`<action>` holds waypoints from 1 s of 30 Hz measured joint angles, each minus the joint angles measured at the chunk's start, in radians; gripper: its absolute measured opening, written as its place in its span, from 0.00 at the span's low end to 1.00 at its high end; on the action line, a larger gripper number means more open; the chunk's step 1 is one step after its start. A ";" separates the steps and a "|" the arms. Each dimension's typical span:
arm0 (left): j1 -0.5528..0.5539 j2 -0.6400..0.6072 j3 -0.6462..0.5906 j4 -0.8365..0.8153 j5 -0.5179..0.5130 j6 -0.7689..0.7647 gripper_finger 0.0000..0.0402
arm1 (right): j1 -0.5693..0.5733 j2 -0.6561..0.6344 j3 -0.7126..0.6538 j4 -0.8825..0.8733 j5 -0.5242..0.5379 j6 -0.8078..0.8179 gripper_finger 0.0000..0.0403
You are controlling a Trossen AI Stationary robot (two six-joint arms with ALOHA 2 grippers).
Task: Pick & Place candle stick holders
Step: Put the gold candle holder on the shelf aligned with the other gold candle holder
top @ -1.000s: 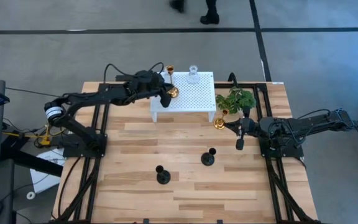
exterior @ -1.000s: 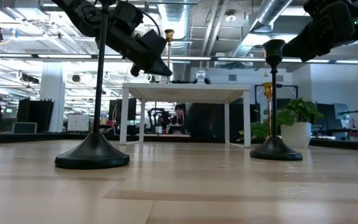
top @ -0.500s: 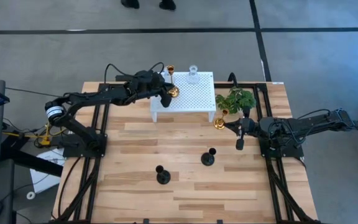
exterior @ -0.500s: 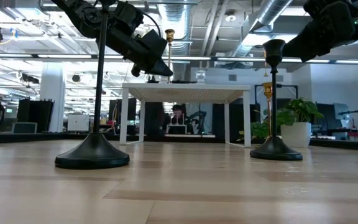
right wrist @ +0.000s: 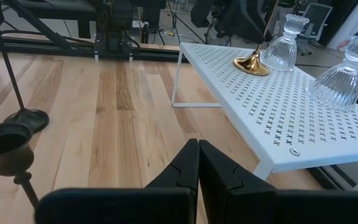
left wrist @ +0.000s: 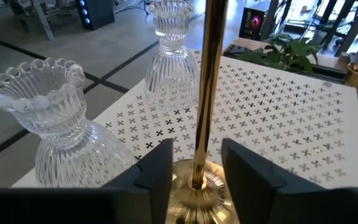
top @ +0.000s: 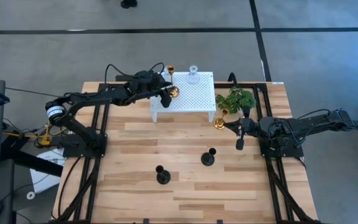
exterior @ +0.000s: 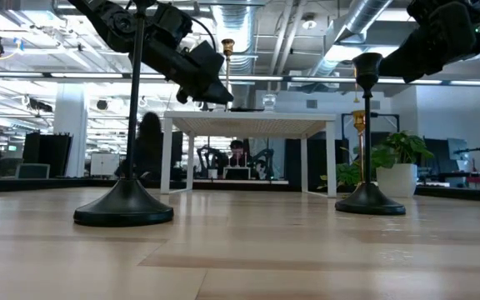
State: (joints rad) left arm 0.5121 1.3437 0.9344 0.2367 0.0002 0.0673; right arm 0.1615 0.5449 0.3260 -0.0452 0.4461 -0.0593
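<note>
Left wrist view: the gold candle holder [left wrist: 205, 93] stands upright on the white rack [left wrist: 291, 118], its thin stem rising straight between the left gripper [left wrist: 196, 168] fingers.
Left gripper: jaws parted on either side of the stem with a gap showing on both sides; released, not clamping it.
Axis: the stem is vertical and the fingers reach in level across it, so a clean exit looks like straight back, away from the stem.
Base: the round gold foot sits flat on the rack just below the fingers.
Neighbours: two clear glass holders [left wrist: 58, 124] stand close on one side; a sideways swing could knock them.
Right gripper [right wrist: 197, 163]: clenched shut and empty, hovering over the table near the second gold holder [top: 220, 121] beside the plant [top: 236, 99].
Still on the table: two black holders [top: 208, 157], nearer the right arm.
</note>
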 joint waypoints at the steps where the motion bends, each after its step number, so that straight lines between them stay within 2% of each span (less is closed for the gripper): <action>1: 0.000 0.000 0.000 0.000 0.000 0.003 0.36 | 0.000 0.000 0.000 0.000 0.000 0.000 0.00; 8: 0.000 -0.013 0.000 -0.003 0.000 0.005 0.47 | 0.000 -0.001 0.000 0.000 0.000 0.000 0.00; 15: -0.007 -0.099 0.002 -0.045 0.005 0.007 0.50 | 0.000 -0.002 0.000 0.000 0.000 0.000 0.00; 26: -0.017 -0.344 0.002 -0.458 0.008 -0.002 0.50 | 0.000 -0.003 0.000 0.000 0.000 0.000 0.00; 30: -0.024 -0.421 -0.006 -0.557 0.009 -0.055 0.48 | 0.000 -0.003 0.000 0.000 0.000 0.000 0.00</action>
State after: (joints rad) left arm 0.4881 0.9228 0.9280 -0.3198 0.0093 0.0121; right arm 0.1616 0.5415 0.3260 -0.0457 0.4465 -0.0592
